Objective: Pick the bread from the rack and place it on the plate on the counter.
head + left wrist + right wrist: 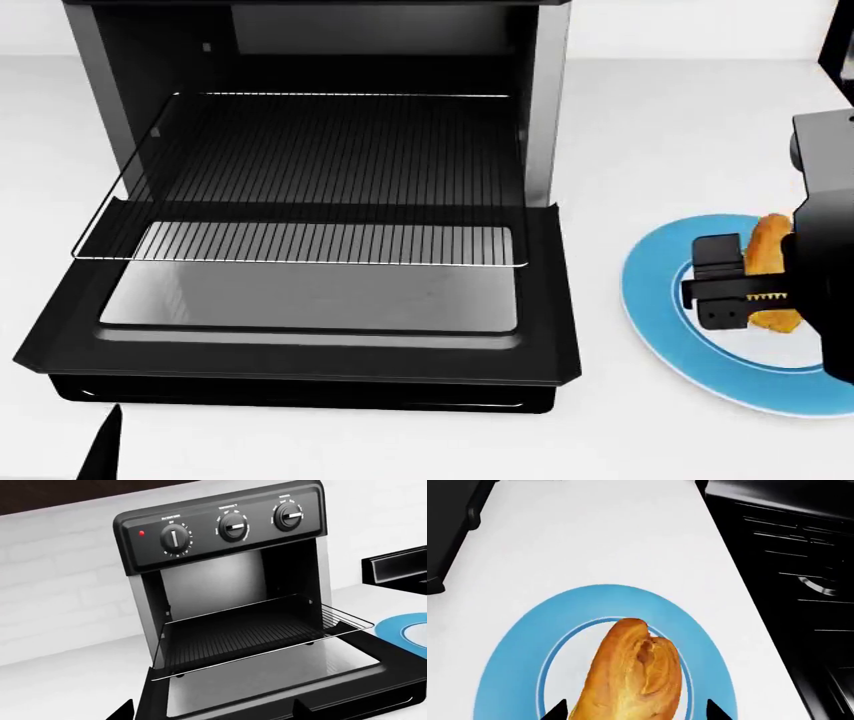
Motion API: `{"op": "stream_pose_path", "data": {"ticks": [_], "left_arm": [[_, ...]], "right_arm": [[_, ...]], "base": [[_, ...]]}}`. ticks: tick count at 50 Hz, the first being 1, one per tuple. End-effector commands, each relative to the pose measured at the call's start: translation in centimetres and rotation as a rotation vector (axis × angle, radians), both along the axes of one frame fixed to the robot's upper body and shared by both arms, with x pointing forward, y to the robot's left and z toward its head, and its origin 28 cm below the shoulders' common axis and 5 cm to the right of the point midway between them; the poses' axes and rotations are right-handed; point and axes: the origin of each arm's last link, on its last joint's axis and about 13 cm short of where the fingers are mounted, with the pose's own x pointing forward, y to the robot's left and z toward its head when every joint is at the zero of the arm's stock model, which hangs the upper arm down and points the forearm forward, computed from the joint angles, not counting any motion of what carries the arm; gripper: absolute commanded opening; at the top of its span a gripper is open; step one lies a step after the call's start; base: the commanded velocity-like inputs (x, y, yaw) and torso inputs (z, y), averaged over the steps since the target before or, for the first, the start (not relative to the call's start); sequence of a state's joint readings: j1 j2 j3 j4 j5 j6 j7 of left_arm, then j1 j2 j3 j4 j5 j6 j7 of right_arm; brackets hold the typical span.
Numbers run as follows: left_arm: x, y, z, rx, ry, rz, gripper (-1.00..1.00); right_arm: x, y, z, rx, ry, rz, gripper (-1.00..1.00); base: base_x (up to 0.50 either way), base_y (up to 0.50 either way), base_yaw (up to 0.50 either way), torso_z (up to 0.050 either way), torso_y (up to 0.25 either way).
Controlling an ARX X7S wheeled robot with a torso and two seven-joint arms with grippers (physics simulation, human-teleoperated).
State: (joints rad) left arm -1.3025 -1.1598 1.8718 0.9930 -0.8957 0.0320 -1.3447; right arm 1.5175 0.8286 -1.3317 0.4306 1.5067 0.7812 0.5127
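On the left wrist view, I see the toaster oven (220, 580) with its door (280, 685) folded down and the rack (253, 635) pulled partway out, bare of any load. A sliver of the plate (407, 630) shows beside the door, cut off by the frame. Two dark tips of my left gripper (123, 711) poke in at the bottom edge, spread wide apart.

From the head view, the rack (307, 200) sits level over the open door (307, 300), and the plate (667, 300) lies on the counter (667, 120) just beside the oven. My right gripper (747, 290) reaches in from the right edge over the plate's centre, its fingers open on either side of the bread (771, 250). Most of the loaf hides behind the fingers, and the arm is cropped.

Through the right wrist view, the bread (634, 675) is over the white centre of the plate (507, 665), its long axis running away from the camera, split top facing up. Two black fingertips (557, 711) flank its near end, which the frame cuts off. I cannot tell whether the loaf touches the plate.
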Motion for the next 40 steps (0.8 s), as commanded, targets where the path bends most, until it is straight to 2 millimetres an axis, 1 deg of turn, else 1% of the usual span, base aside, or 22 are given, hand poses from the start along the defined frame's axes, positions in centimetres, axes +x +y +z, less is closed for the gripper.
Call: {"op": "stream_pose_path", "data": {"ticks": [1, 13, 17, 20, 22, 24, 31, 34, 37, 40], "left_arm": [[-0.2, 0.0, 0.0, 0.000, -0.002, -0.001, 1.00], [-0.2, -0.1, -0.1, 0.001, 0.004, -0.004, 1.00], [-0.2, -0.1, -0.2, -0.002, 0.005, -0.001, 1.00], [-0.2, 0.0, -0.3, -0.005, 0.007, 0.003, 1.00], [-0.2, 0.0, -0.3, -0.005, 0.006, 0.002, 1.00], [-0.2, 0.0, -0.3, -0.006, 0.006, 0.001, 1.00], [-0.2, 0.0, -0.4, -0.011, 0.006, 0.000, 1.00], [-0.2, 0.0, -0.3, -0.010, 0.004, 0.000, 1.00], [0.0, -0.1, -0.3, -0.012, 0.003, -0.005, 1.00], [0.0, -0.1, -0.3, -0.012, 0.002, -0.007, 1.00]], "right_arm": [[-0.1, -0.1, 0.0, 0.009, -0.009, 0.007, 1.00], [-0.1, -0.2, -0.4, 0.008, -0.028, 0.012, 1.00], [-0.8, 0.1, 0.2, -0.007, -0.103, 0.003, 1.00], [-1.9, 0.7, 1.2, -0.020, -0.189, 0.010, 1.00], [-2.3, 0.8, 1.5, 0.000, -0.211, 0.015, 1.00], [-3.1, 1.2, 2.2, -0.007, -0.233, 0.034, 1.00], [-4.1, 1.9, 3.0, -0.012, -0.269, 0.075, 1.00], [-4.9, 2.3, 3.5, -0.023, -0.294, 0.097, 1.00], [-5.4, 2.7, 3.5, -0.030, -0.297, 0.113, 1.00], [-6.3, 3.0, 3.8, -0.032, -0.320, 0.124, 1.00]], "base": [[0.00, 0.00, 0.00, 0.000, 0.000], [0.00, 0.00, 0.00, 0.000, 0.000], [0.00, 0.00, 0.00, 0.000, 0.000], [0.00, 0.00, 0.00, 0.000, 0.000], [0.00, 0.00, 0.00, 0.000, 0.000], [0.00, 0.00, 0.00, 0.000, 0.000], [0.00, 0.00, 0.00, 0.000, 0.000], [0.00, 0.00, 0.00, 0.000, 0.000], [0.00, 0.00, 0.00, 0.000, 0.000], [0.00, 0.00, 0.00, 0.000, 0.000]]}}
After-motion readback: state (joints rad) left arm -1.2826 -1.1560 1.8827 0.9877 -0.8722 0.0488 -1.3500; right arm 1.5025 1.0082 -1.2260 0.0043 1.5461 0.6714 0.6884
